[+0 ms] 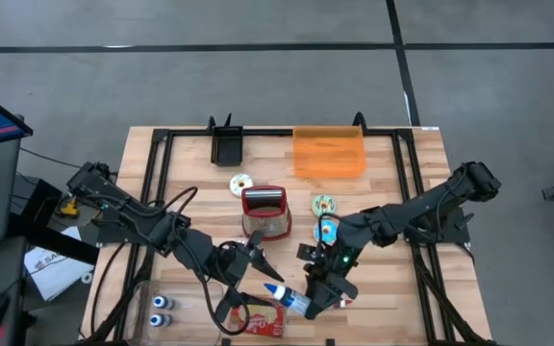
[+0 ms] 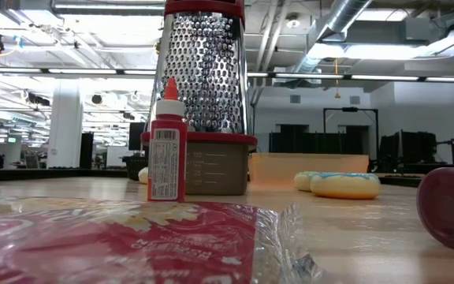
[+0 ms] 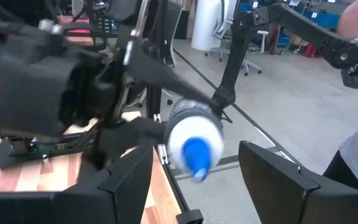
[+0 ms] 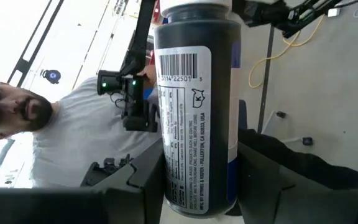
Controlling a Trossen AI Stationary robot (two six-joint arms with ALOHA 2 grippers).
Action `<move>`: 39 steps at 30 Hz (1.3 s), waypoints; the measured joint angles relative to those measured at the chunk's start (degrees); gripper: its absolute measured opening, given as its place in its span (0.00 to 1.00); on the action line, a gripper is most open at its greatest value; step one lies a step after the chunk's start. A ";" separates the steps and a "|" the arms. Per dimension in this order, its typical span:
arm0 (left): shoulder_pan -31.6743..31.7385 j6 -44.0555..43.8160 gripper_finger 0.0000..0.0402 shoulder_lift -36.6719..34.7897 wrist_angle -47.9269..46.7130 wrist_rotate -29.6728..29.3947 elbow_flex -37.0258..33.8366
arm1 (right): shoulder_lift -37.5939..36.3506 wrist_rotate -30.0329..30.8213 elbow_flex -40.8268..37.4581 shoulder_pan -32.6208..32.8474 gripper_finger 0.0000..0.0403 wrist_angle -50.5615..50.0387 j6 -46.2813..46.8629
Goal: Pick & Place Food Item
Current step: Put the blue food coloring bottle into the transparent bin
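Blue-capped bottle (image 1: 289, 299): held lying sideways above the worktop's (image 1: 392, 192) near edge, clamped about its body by the right gripper (image 1: 317, 298). In the right wrist view the barcode label of the bottle (image 4: 194, 106) is seen between the two dark fingers (image 4: 132, 180). The blue cap is pointed toward the left gripper.

Left gripper (image 1: 241, 286): positioned just beside the cap end, its jaws spread and nothing held; the bottle's cap is seen between its fingers in the left wrist view.

Red packaged food item (image 1: 258, 320): laid flat at the near edge, beneath the left gripper.

Box grater (image 1: 266, 212): stood upright mid-worktop. Red-capped bottle (image 2: 167, 142): seen upright in front of it in the low view.

Toy doughnuts (image 1: 325, 204): placed beside the grater.

Orange container (image 1: 329, 153) and black bin (image 1: 227, 145): located along the far edge.
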 joint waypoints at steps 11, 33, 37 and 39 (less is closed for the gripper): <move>0.05 0.00 0.57 0.00 0.00 0.46 0.02 | 0.61 -1.28 -0.01 -1.78 0.37 0.39 -0.35; 0.07 -0.32 0.27 -0.15 -0.48 0.15 0.16 | 0.61 -1.28 -0.12 -2.36 0.37 1.97 -0.89; 0.07 -0.63 0.27 -0.30 -0.31 0.32 0.28 | 0.65 -1.09 -0.14 -1.85 0.40 3.62 -0.62; 0.05 -0.46 0.27 -0.62 -0.70 0.33 0.26 | 0.65 -0.85 -0.14 -1.43 0.44 4.32 -0.64</move>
